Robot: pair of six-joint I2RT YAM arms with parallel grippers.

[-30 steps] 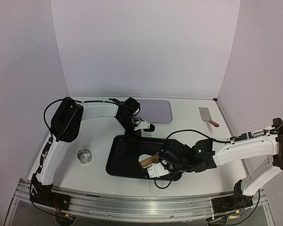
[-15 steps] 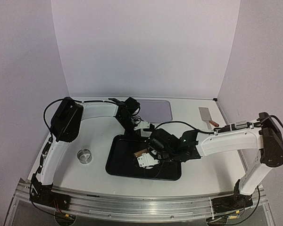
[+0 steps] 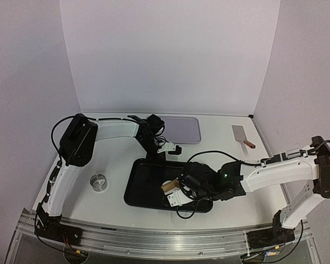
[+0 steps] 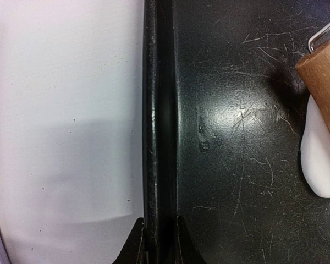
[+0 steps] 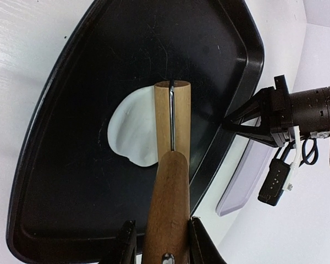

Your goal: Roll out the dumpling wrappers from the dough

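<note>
From above, the right gripper (image 5: 160,228) and its arm are covering most of the thin white sheet of dough (image 5: 132,132), so its outline is hard to make out there. The right wrist view is showing it better: it is lying flat on the floor of the black rectangular metal tray (image 5: 71,181), near the middle. One part is hidden beneath the barrel of the wooden rolling pin with a wire yoke (image 5: 170,115), and the rest is spreading out to one side. In the left wrist view the frame edge is cutting off both the dough and the pin.

The right gripper's jaws are closing narrowly on the pin's wooden handle, gripping it from both sides, with the barrel resting on the dough. The left gripper (image 4: 158,231) is pinching the tray's raised far rim, one finger outside and one inside; only the fingertips are showing.

Bare black floor is lying around the dough on all sides, and it is keeping clear of the walls. On the white table, a small round metal ring (image 3: 99,181) is sitting well apart to the tray's left. A pale lavender flat tray (image 3: 184,130) is lying beyond the far rim, and a metal scraper with a reddish handle (image 3: 241,133) is sitting at the far right.
</note>
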